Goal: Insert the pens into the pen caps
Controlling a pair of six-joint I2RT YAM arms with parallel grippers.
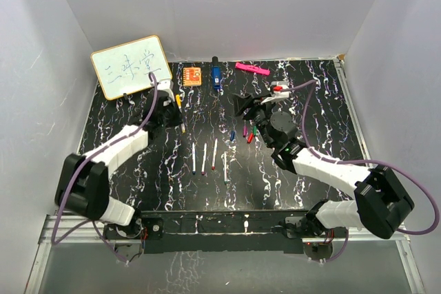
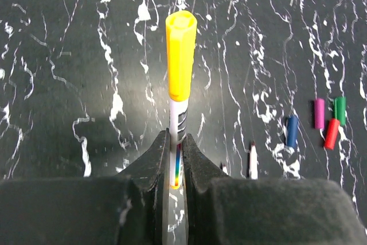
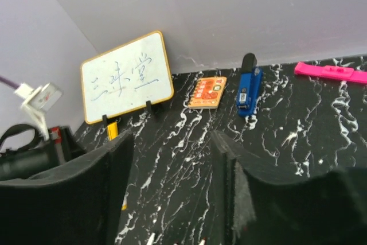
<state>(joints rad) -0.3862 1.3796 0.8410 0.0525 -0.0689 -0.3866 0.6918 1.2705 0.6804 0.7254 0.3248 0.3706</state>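
Left end effector (image 2: pixel 176 142): clenched on the white barrel of the held pen (image 2: pixel 179 116). In the top view it stands at about 10 o'clock from the middle of the table (image 1: pixel 337 118).
Held pen: in the left wrist view it points to 12 o'clock, toward the camera. It is lifted clear of the table.
Yellow cap (image 2: pixel 181 55): it sits on the near end of the held pen and covers the tip.
Right end effector (image 3: pixel 170 142): released. The two fingers stand well apart and nothing is between them. In the top view it is at about 1 o'clock from the middle of the table.
Loose pens (image 1: pixel 204 158): four of them lie on the table side by side, a little apart from each other, at about 6 to 7 o'clock from the middle.
Loose caps: the blue cap (image 1: pixel 233 133), purple cap (image 1: pixel 244 129), green cap (image 1: pixel 255 129) and red cap (image 1: pixel 250 137) lie in a small group at about 3 o'clock, near the middle. The group is at 6 o'clock from the right end effector, and the red cap is just beside the green cap.
Far edge of the table: whiteboard (image 1: pixel 131 67) at 10 o'clock, orange square (image 1: pixel 192 75) at 11 o'clock, blue stapler (image 1: pixel 216 76) at 12 o'clock, pink bar (image 1: pixel 252 69) at 1 o'clock.
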